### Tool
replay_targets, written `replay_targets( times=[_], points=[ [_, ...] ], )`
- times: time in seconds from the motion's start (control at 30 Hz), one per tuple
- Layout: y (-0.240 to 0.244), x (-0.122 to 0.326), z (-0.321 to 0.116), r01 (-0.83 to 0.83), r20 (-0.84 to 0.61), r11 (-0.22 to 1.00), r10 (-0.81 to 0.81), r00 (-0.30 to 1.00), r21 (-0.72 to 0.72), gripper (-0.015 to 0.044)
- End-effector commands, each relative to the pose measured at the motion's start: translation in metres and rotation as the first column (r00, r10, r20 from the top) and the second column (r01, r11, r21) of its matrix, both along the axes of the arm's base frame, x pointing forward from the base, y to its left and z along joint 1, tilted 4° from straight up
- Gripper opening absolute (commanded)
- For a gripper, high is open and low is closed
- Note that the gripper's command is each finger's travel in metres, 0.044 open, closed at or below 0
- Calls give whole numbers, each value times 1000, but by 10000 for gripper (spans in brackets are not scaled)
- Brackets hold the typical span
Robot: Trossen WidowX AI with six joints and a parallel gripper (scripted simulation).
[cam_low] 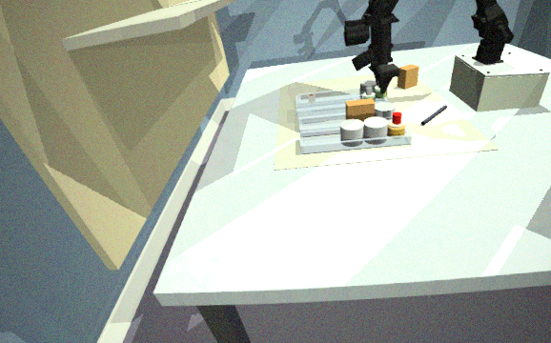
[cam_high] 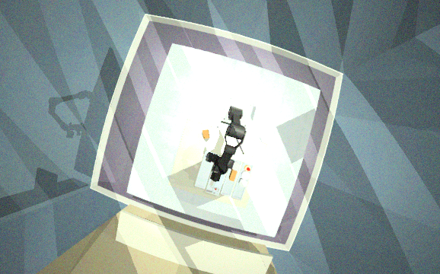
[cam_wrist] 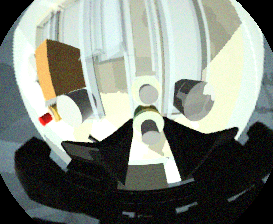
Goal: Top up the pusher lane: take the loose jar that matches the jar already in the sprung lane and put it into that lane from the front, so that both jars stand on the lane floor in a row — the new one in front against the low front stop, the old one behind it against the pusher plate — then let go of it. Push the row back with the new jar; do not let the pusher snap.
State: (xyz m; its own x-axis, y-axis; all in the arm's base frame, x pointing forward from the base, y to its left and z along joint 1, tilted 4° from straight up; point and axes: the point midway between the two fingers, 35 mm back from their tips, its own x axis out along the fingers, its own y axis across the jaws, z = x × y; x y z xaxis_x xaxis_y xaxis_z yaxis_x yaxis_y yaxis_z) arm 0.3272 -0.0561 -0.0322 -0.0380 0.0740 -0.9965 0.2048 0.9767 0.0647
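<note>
Two jars lining up | gripper (cam_wrist: 148, 137) clenching loose jar (cam_wrist: 149, 133) | lane jar (cam_wrist: 147, 94) just ahead | risk: grip slipping, pusher snapping forward

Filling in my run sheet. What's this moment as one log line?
stage: feeding lane | gripper: shut on jar | matching jar: ahead in lane | released: not yet

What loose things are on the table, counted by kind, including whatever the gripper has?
Orange boxes: 2
Grey cylinders: 4
Red-capped jar: 1
Small pale jars: 2, one held in the gripper, one ahead of it in the lane
Dark rod: 1
Total: 10
</note>
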Motion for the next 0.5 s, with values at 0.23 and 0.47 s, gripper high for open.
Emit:
replay_targets(
  times=[0.23,0.47],
  points=[
    [-4,13,6,-2,41,1000,2,999,-11,0],
    [-3,13,5,-2,41,1000,2,999,-11,0]
  ],
)
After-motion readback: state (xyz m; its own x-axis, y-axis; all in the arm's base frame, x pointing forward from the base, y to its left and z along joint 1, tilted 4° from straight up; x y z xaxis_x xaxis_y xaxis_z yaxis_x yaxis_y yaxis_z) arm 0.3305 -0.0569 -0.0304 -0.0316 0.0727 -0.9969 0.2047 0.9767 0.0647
